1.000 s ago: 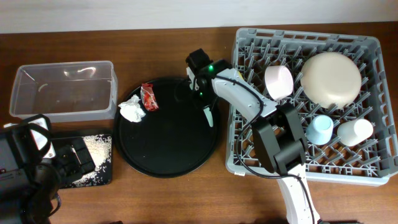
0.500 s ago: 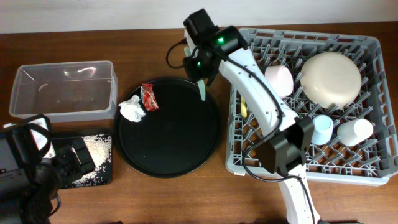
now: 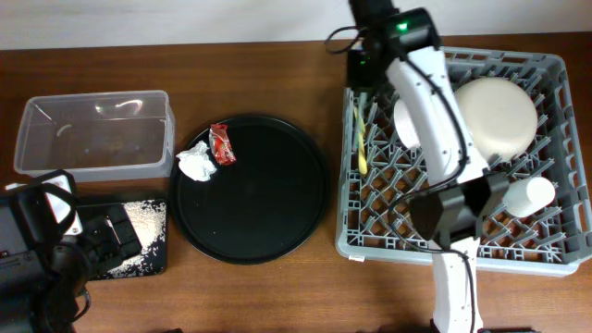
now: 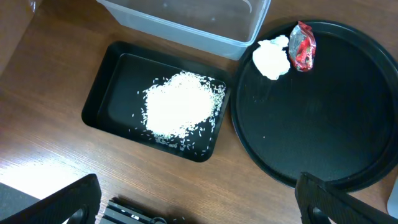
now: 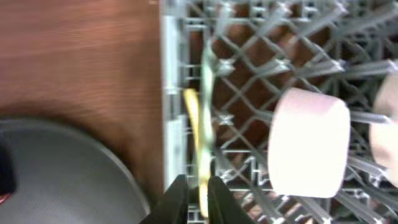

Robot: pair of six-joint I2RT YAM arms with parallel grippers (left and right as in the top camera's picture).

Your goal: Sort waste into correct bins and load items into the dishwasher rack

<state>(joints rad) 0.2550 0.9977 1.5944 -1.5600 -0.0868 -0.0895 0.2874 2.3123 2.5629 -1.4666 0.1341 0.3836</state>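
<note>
Where wood table (image 3: 259,79) ends, pale wall (image 3: 185,18); rack (image 3: 546,236) on table.

Mint-green utensil (image 5: 207,81) between rack wall (image 5: 173,93) and pink bowl (image 5: 308,143)

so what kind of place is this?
Looks like a staged dish-clearing bench, probably not a real kitchen: a wooden table with a grey dishwasher rack holding a plate and pink bowl, a clear tub, and a black tray of rice.

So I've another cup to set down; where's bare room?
The round black tray is bare right of the tissue wad and red wrapper. The dishwasher rack's front-left grid is free; its back is crowded: cream plate, pink bowl, and the mint-green utensil; the white cup is at the front right.
</note>
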